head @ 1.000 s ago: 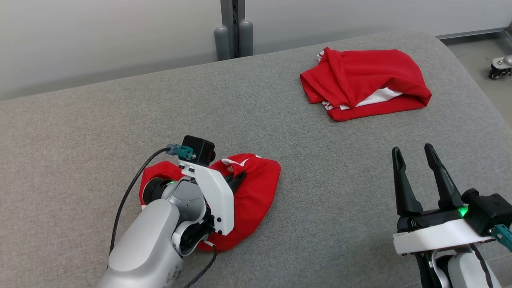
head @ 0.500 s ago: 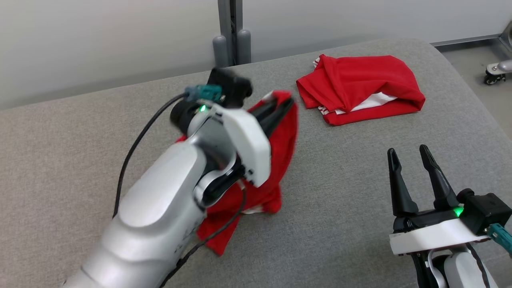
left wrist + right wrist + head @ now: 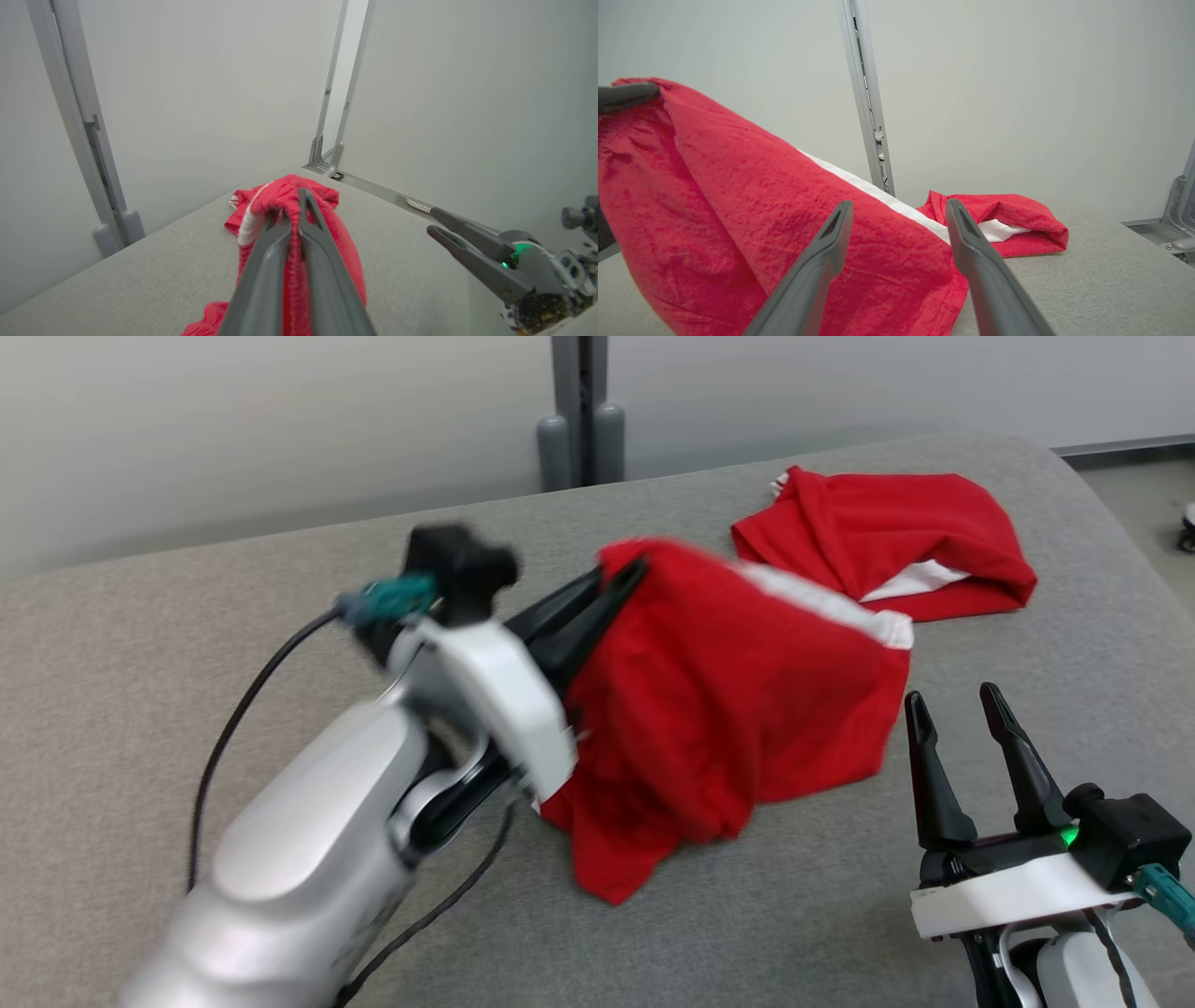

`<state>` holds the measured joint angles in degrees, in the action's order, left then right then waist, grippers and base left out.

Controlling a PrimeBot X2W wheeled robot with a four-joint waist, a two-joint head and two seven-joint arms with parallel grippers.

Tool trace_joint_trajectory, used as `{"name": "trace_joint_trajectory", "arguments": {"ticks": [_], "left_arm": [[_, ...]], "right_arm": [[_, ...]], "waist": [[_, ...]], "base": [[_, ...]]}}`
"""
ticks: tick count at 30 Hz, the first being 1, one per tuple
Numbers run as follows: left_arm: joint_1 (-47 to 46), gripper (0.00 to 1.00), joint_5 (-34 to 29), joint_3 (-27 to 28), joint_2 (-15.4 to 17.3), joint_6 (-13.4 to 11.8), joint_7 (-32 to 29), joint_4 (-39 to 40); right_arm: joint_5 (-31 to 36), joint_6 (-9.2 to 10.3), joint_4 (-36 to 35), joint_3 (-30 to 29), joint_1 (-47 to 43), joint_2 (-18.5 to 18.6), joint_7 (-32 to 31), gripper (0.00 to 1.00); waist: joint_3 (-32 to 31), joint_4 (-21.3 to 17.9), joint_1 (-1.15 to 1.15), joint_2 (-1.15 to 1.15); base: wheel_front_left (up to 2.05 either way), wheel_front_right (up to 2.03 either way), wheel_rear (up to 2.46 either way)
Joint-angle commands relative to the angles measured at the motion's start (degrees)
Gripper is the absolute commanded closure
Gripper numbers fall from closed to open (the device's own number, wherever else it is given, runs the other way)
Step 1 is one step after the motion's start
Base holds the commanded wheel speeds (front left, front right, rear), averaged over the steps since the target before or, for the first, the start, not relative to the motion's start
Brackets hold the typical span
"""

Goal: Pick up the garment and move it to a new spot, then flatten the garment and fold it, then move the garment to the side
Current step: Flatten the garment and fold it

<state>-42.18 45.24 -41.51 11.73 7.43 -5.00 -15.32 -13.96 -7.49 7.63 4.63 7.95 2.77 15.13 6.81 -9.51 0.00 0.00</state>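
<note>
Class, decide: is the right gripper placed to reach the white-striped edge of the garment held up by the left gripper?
Probably yes: the right gripper stands open beside the held garment, nothing lying between them.

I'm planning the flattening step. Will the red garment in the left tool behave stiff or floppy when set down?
Probably floppy: the red garment sags in folds below the left tool. Likely light, since one edge pinch lifts it. It may land crumpled, needing spreading.
</note>
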Motion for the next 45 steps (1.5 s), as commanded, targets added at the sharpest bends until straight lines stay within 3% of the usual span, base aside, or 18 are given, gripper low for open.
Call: {"name": "trace_joint_trajectory", "arguments": {"ticks": [1, 8, 13, 20, 21, 22, 23, 28, 33, 39, 43, 45], "left_arm": [[2.4, 1.00, 0.8, 0.0, 1.7, 0.1, 0.6, 0.1], [16.6, 1.00, 2.9, -0.6, 11.4, -0.1, 4.8, -3.8], [21.6, 1.00, 3.6, 1.3, 13.9, -0.2, 10.1, -9.6], [22.0, 1.00, 4.9, 1.5, 13.6, -0.1, 13.0, -16.2], [22.0, 0.68, 5.5, 1.5, 13.2, 0.0, 13.2, -16.6], [22.0, 0.68, 5.5, 1.5, 13.2, 0.0, 13.2, -16.6], [21.9, 0.00, 5.9, 1.4, 12.9, 0.0, 13.5, -16.8], [22.7, 0.00, 6.2, 2.8, 13.9, -0.8, 16.7, -16.0], [25.4, 0.00, 4.6, 5.6, 16.8, -6.2, 18.8, -9.4], [30.3, 0.00, 0.5, 12.9, 20.5, -16.0, 20.1, 4.5], [35.4, 0.00, -3.5, 22.2, 18.3, -21.2, 20.2, 14.2], [38.7, 0.00, -5.8, 25.6, 16.5, -22.2, 20.1, 17.2]], "right_arm": [[0.4, -0.01, 0.1, -0.1, -0.1, 0.3, 0.0, 0.00], [2.1, -0.01, 0.4, -0.3, 0.3, 0.3, 0.0, 0.00], [3.0, -0.01, 0.8, -0.4, 0.3, 0.2, 0.0, 0.00], [3.4, -0.01, 1.8, -0.1, 0.0, 0.3, 0.0, 0.00], [3.4, -0.01, 1.9, 0.0, -0.1, 0.3, 0.0, 0.00], [3.4, -0.01, 1.9, 0.0, -0.1, 0.3, 0.0, 0.00], [3.3, -0.01, 2.2, 0.1, -0.1, 0.3, 0.0, 0.00], [2.6, -0.01, 2.7, -0.2, -0.7, 0.3, 0.0, 0.00], [2.3, -0.01, 2.1, -0.9, -1.6, 0.3, 0.0, 0.00], [2.0, -0.01, 0.8, -2.1, -2.5, 0.3, 0.0, 0.00], [2.5, -0.01, -0.5, -3.0, -2.5, 0.3, 0.0, 0.00], [2.6, -0.01, -1.3, -3.2, -2.5, 0.3, 0.0, 0.00]], "waist": [[0.2, 1.2, 0.00, 0.00], [1.0, 3.9, 0.00, 0.00], [0.9, 5.3, 0.00, 0.00], [-0.2, 6.1, 0.00, 0.00], [-0.4, 6.1, 0.00, 0.00], [-0.4, 6.1, 0.00, 0.00], [-0.7, 6.1, 0.00, 0.00], [-2.5, 5.3, 0.00, 0.00], [-3.7, 5.1, 0.00, 0.00], [-4.5, 6.1, 0.00, 0.00], [-5.0, 6.6, 0.00, 0.00], [-5.2, 6.6, 0.00, 0.00]], "base": [[0.00, 0.00, 0.00], [0.00, 0.00, 0.00], [0.00, 0.00, 0.00], [0.00, 0.00, 0.00], [0.00, 0.00, 0.00], [0.00, 0.00, 0.00], [0.00, 0.00, 0.00], [0.00, 0.00, 0.00], [0.00, 0.00, 0.00], [0.00, 0.00, 0.00], [0.00, 0.00, 0.00], [0.00, 0.00, 0.00]]}}
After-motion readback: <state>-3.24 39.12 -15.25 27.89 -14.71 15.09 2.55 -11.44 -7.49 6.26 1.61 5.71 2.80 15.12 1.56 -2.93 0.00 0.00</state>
